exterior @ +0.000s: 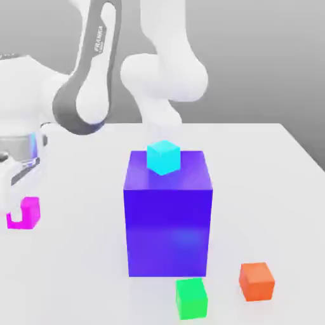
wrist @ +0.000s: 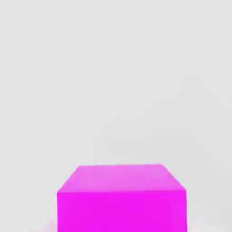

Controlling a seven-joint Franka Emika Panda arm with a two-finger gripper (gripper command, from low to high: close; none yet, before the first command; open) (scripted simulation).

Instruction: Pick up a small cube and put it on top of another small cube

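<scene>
The gripper (exterior: pixel 14 206) is at the exterior view's left edge, low over the white table (exterior: pixel 266 190). Its fingers are squeezed tight on the small pink cube (exterior: pixel 25 212), which sits right at the table top. In the middle stands a big blue block (exterior: pixel 168 216) with a cyan cube (exterior: pixel 164 157) on top. A green cube (exterior: pixel 192 298) and an orange cube (exterior: pixel 256 281) sit near the block.

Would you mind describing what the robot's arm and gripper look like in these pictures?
The arm is built of smooth, rounded white segments with dark grey joint covers, one lettered FRANKA in white. At the exterior view's left, the gripper has a white body with a grey band and pale fingers.
</scene>
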